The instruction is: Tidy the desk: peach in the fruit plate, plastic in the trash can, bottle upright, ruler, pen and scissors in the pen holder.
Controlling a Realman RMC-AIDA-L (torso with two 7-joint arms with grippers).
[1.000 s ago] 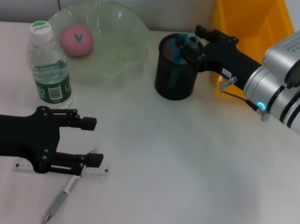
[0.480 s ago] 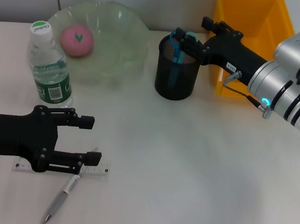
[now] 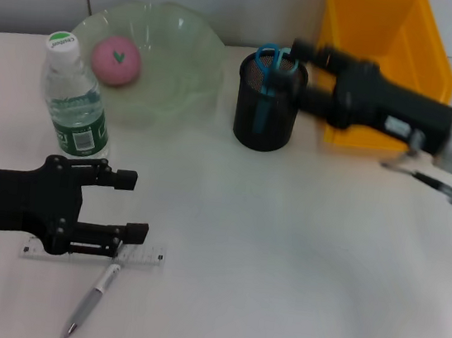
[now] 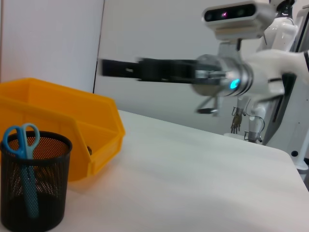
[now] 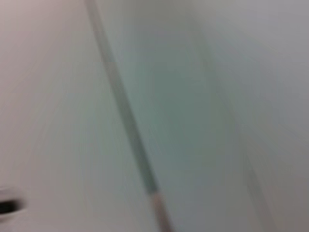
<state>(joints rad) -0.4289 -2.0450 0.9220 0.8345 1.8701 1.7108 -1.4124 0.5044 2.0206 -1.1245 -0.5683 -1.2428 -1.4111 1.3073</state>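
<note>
Blue-handled scissors (image 3: pixel 270 66) stand in the pen holder (image 3: pixel 264 112), so my right gripper (image 3: pixel 309 73) beside its rim is spread, empty. Far from the holder, my left gripper (image 3: pixel 134 204), fingers apart, hovers over the ruler (image 3: pixel 141 255), pen (image 3: pixel 90 299) alongside.

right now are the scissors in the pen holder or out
In: the scissors stand in the pen holder, blue handles above its rim.

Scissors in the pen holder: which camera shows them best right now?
The left wrist view: the scissors stand handles-up in the pen holder, seen side-on with nothing in front. The head view shows only their blue handles above the rim, beside the right gripper. The right wrist view shows none of them.
</note>
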